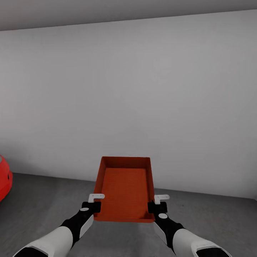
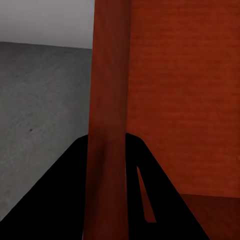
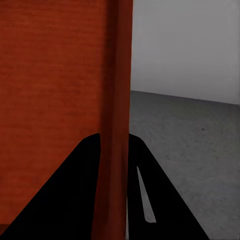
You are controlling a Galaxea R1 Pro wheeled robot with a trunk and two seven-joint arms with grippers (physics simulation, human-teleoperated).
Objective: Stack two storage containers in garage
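An orange-red storage container (image 1: 125,189) hangs in the air between my two arms, in the garage, above the dark grey concrete floor (image 1: 43,207). My left gripper (image 1: 93,204) is shut on the bin's left wall near its front corner. On the opposite side my right gripper (image 1: 157,205) is shut on the right wall. In the left wrist view the container wall (image 2: 107,125) runs between the dark fingers (image 2: 65,200). The right wrist view has the wall (image 3: 117,125) clamped between its fingers (image 3: 160,200) the same way. The bin is empty and tilts toward me.
A plain white-grey wall (image 1: 142,89) stands straight ahead, meeting the floor just beyond the bin. The edge of a red car (image 1: 4,180) shows at the far left. Bare concrete spreads to both sides and below the container.
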